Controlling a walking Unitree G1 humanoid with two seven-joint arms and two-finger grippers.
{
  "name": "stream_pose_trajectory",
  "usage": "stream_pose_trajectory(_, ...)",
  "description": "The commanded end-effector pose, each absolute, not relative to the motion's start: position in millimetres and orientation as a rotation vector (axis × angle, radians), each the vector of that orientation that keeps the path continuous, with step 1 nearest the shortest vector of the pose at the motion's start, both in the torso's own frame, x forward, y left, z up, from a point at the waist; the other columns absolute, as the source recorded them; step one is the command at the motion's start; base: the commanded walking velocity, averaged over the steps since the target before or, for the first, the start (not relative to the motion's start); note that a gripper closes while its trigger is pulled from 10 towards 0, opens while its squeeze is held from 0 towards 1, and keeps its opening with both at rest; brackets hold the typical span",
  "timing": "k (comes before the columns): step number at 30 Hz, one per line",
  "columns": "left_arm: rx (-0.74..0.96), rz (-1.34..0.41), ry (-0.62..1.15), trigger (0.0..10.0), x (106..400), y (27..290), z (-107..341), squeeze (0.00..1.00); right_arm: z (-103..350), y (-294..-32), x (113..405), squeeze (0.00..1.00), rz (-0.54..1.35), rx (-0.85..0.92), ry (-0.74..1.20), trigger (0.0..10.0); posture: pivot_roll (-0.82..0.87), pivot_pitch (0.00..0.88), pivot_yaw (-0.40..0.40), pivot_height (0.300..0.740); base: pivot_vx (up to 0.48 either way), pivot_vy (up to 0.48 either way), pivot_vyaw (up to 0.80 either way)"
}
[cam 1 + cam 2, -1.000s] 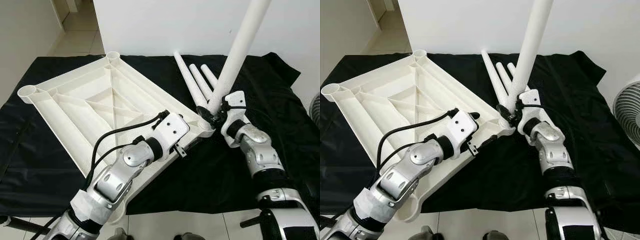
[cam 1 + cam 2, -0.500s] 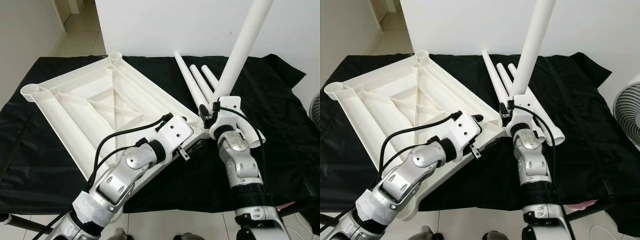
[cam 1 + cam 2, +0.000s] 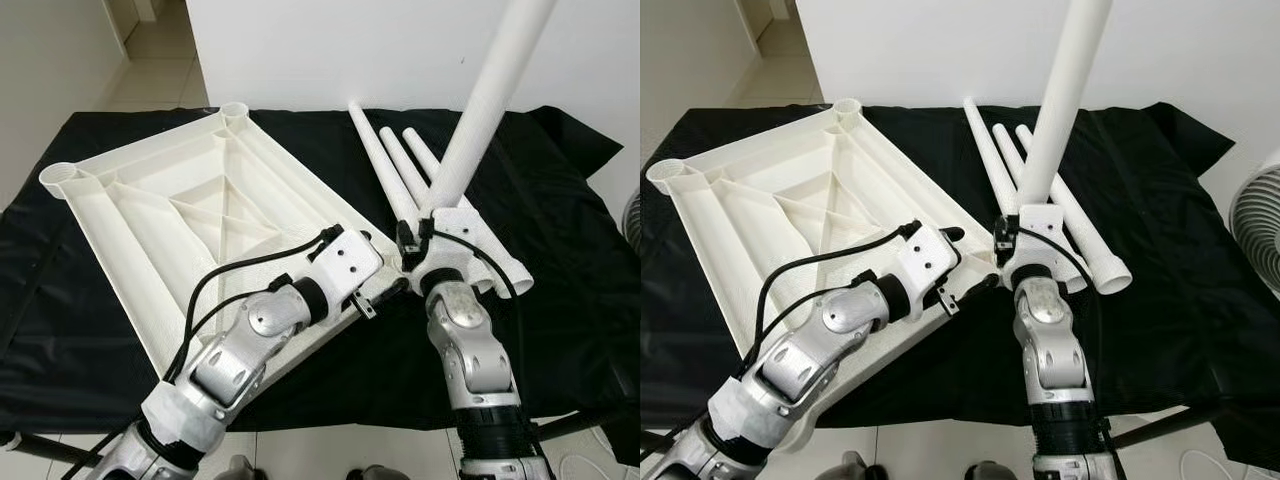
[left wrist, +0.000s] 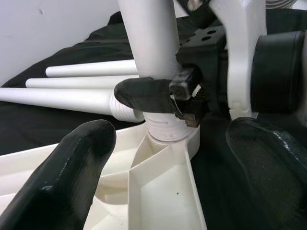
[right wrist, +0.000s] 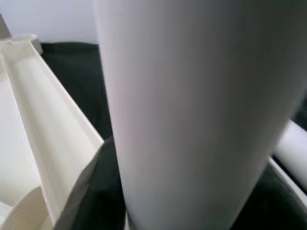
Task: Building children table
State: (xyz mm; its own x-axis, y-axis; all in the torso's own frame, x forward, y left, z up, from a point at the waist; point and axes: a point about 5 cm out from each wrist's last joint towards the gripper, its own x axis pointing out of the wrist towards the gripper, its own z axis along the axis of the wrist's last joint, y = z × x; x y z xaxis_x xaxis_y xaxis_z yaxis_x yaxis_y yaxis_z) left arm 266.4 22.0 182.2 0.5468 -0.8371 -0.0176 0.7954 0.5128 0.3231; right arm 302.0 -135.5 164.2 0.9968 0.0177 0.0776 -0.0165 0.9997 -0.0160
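One leg [image 3: 478, 105] of four is seen being seated in a corner socket [image 4: 169, 136] of the upturned white table top [image 3: 190, 215], with nothing yet fully assembled by the look of it. Three more legs [image 3: 400, 175] are laid side by side on the black cloth [image 3: 560, 250] just beyond, and three sockets are left open. The ribbed underside is shown facing up. The right claw [image 4: 184, 98] is pinched around the leg's base; the left claw [image 3: 385, 292] is held spread at the table top's corner.

Black cloth [image 3: 560, 250], fan [image 3: 1255, 225], tiled floor [image 3: 160, 80]
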Motion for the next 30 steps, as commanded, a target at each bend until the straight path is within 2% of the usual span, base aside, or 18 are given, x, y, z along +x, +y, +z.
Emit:
stream_pose_trajectory(1,0.329,-0.987,-0.143,10.0,271.5,26.7,181.9,0.0,161.3,-135.6,299.1,1.0,0.023,-0.018,-0.085,10.0,-0.16,0.049,0.024,0.74,0.0,0.0,0.0)
stream_pose_trajectory(5,0.334,-0.979,-0.143,10.0,274.7,29.4,183.2,0.0,162.1,-136.7,299.8,1.0,0.034,0.0,-0.09,10.0,-0.15,0.046,0.029,0.74,0.0,0.0,0.0)
stream_pose_trajectory(7,0.333,-0.98,-0.142,10.0,276.1,30.2,184.4,0.0,164.0,-134.7,305.7,1.0,0.13,-0.023,-0.095,10.0,-0.15,0.046,0.032,0.74,0.0,0.0,0.0)
stream_pose_trajectory(12,0.321,-0.987,-0.136,10.0,275.7,29.7,185.9,0.0,169.0,-138.0,311.3,1.0,0.219,-0.09,-0.109,10.0,-0.15,0.044,0.036,0.74,0.0,0.0,0.0)
stream_pose_trajectory(13,0.319,-0.987,-0.13,10.0,275.6,29.7,185.6,0.0,170.4,-139.3,312.2,0.0,0.256,-0.099,-0.114,10.0,-0.15,0.044,0.036,0.74,0.0,0.0,0.0)
stream_pose_trajectory(17,0.317,-0.983,-0.109,10.0,275.7,29.9,183.9,0.0,172.2,-142.9,314.2,0.0,0.312,-0.117,-0.123,10.0,-0.15,0.041,0.038,0.74,0.0,0.0,0.0)
stream_pose_trajectory(22,0.306,-0.999,-0.076,10.0,273.5,27.6,180.2,0.0,170.6,-151.9,320.2,0.0,0.482,-0.152,-0.114,10.0,-0.15,0.042,0.04,0.74,0.0,0.0,0.0)
stream_pose_trajectory(30,0.281,-1.047,-0.047,10.0,266.9,29.2,174.1,0.0,167.5,-164.8,328.6,0.0,0.548,-0.185,-0.097,10.0,-0.14,0.047,0.039,0.74,0.0,0.0,0.0)
